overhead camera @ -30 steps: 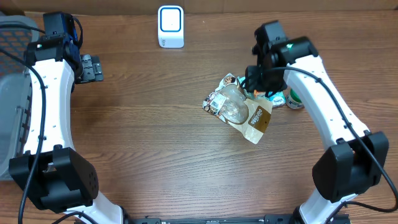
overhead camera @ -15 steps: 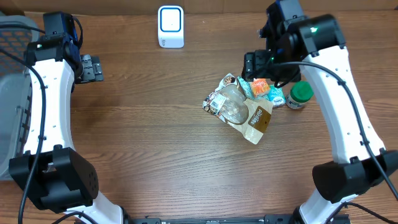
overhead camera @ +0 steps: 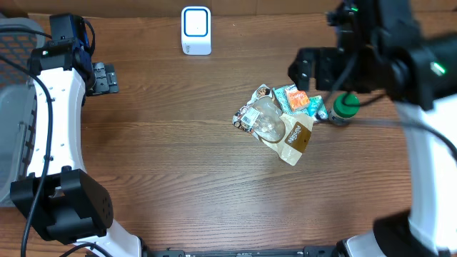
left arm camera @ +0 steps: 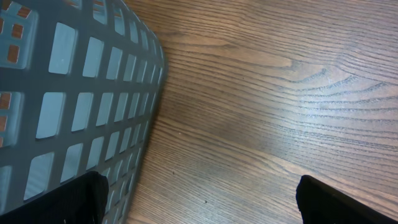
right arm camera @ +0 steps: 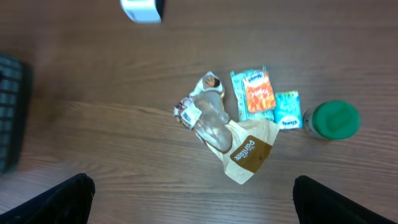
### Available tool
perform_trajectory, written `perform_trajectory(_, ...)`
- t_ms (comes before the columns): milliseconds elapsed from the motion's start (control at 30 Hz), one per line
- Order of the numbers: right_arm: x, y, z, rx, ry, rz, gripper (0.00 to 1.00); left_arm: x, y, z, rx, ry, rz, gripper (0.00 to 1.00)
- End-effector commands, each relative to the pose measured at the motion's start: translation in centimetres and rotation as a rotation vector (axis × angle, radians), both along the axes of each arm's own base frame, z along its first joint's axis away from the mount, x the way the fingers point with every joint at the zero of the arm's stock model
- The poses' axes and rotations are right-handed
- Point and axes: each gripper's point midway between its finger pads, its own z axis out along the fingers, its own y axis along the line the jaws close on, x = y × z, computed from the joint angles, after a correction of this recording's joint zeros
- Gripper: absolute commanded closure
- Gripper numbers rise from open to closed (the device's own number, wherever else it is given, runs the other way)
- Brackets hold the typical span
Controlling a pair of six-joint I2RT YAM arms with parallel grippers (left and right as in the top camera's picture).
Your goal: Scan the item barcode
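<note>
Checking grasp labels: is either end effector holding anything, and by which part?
Nothing is held. The left end effector and right end effector are open and empty, the right above the brown paper pouch.

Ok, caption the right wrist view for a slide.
Open jaws above a brown bag, an orange packet, a teal packet and a green-capped bottle on a wooden table.

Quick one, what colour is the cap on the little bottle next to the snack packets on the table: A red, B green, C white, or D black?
B: the bottle standing just beside the teal packet shows a round green cap in the right wrist view.
</note>
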Motion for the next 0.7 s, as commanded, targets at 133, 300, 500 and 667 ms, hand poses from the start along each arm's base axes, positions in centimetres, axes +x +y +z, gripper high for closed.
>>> perform_trajectory(133,-6.4,-4.3,8.0,0.030,-0.279,-0.152,0.00,0.2,0.5,0.4,0.016,-0.006,0.003,0.01)
perform_trajectory(300,-9.7,-5.4,10.3,0.060,-0.374,-0.163,0.00,0.2,0.5,0.4,0.017,-0.006,0.003,0.01)
perform_trajectory(500,-12.1,-6.1,11.7,0.083,-0.440,-0.163,0.00,0.2,0.5,0.4,0.016,-0.006,0.003,0.01)
perform_trajectory(667,-12.9,-6.3,12.1,0.092,-0.461,-0.163,0.00,0.2,0.5,0.4,0.016,-0.006,0.003,0.01)
